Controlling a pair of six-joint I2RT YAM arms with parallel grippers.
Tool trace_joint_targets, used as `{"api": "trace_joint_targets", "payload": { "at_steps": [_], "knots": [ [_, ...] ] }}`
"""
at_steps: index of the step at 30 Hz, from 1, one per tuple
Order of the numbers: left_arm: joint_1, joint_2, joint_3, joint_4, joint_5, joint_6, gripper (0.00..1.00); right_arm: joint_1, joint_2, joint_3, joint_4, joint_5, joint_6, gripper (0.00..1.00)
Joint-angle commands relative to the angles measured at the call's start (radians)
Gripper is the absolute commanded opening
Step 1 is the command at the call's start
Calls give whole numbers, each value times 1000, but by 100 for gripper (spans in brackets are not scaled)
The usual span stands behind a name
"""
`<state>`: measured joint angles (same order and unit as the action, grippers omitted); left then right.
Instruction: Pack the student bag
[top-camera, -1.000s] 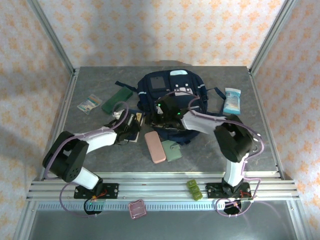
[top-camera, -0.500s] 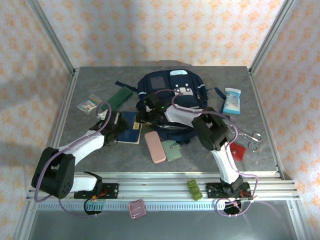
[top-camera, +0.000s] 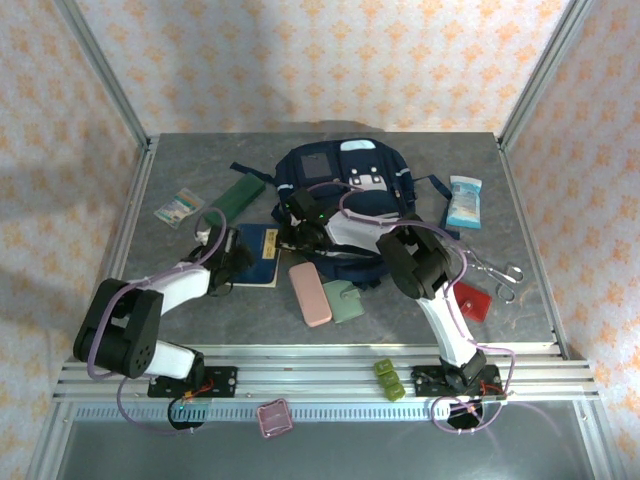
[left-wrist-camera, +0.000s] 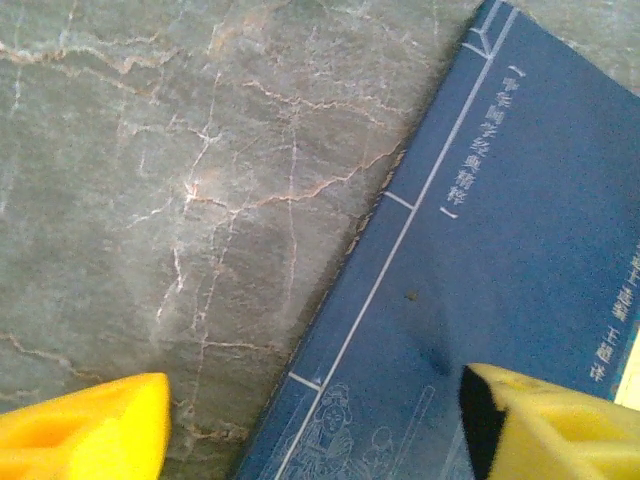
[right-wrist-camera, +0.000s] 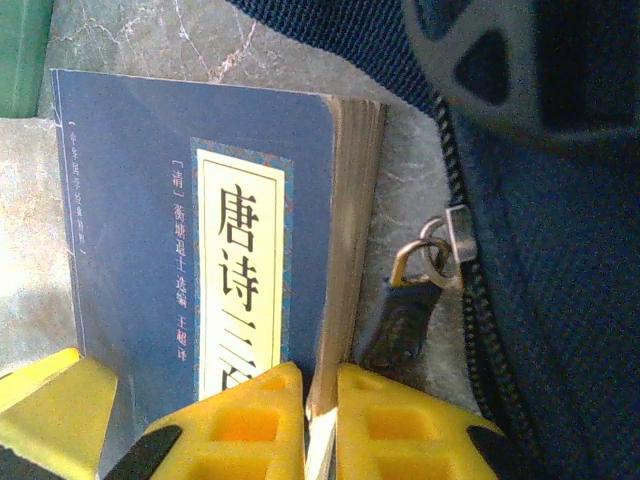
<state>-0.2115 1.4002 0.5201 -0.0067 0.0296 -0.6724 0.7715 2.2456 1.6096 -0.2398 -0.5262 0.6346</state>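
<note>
1. Student bag (top-camera: 345, 185) is laid flat at the table's (top-camera: 530, 240) far middle, beside the navy book (right-wrist-camera: 130, 200).
2. The book's page edge is pinched by the right gripper (right-wrist-camera: 320, 420), probably for lifting.
3. The left gripper (left-wrist-camera: 312, 400) is held wide apart, empty, over the cover.

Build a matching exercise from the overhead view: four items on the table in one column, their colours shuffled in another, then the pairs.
Items:
1 student bag
2 long case left of the bag
3 slim case in front of the bag
4 small pouch beside the scissors

Colours:
A red
B navy
C pink
D dark green

Pairs: 1-B, 2-D, 3-C, 4-A.
</note>
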Motion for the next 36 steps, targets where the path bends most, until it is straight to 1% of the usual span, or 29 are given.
{"api": "trace_joint_targets", "payload": {
  "at_steps": [1,3,4,6,9,11,16,20,21,22,23,26,28,29,30,33,35,36],
  "knots": [
    [-21,12,-64,234,377,-25,65,4,69,-1,-34,4,18,11],
    [-21,-20,-89,293,439,-47,60,5,72,1,-28,0,20,11],
    [-22,-35,-97,307,455,-56,59,4,75,4,-29,-1,20,11],
    [-22,-71,-113,345,481,-68,55,5,81,7,-28,-4,23,11],
    [-22,-116,-126,381,501,-87,52,4,88,4,-19,-11,33,11],
    [-22,-133,-127,386,497,-90,51,5,92,-1,-15,-12,38,11],
    [-21,-165,-148,424,490,-106,39,6,97,-13,-7,-12,45,11],
    [-21,-184,-173,448,460,-127,41,5,97,-17,-3,-15,45,12],
    [-21,-175,-170,435,452,-125,42,4,95,-17,-4,-15,44,12],
    [-20,-164,-161,407,439,-118,41,5,95,-16,-4,-17,42,12],
    [-20,-147,-143,362,424,-105,35,6,92,-16,-6,-16,41,12],
    [-20,-112,-105,271,391,-76,14,6,78,-13,-7,-20,31,12],
    [-21,-120,-92,244,381,-70,3,6,54,-17,1,-25,16,15],
    [-21,-139,-83,221,361,-66,0,4,32,-22,8,-24,8,17],
    [-21,-164,-72,201,339,-63,0,4,6,-29,19,-23,-2,19],
    [-20,-252,-29,140,286,-51,0,-3,-90,-66,58,-12,-24,32],
    [-20,-307,8,112,258,-53,0,-14,-158,-94,85,3,-27,38],
    [-21,-326,25,102,242,-57,0,-20,-189,-110,98,9,-26,39]
  ]
}}
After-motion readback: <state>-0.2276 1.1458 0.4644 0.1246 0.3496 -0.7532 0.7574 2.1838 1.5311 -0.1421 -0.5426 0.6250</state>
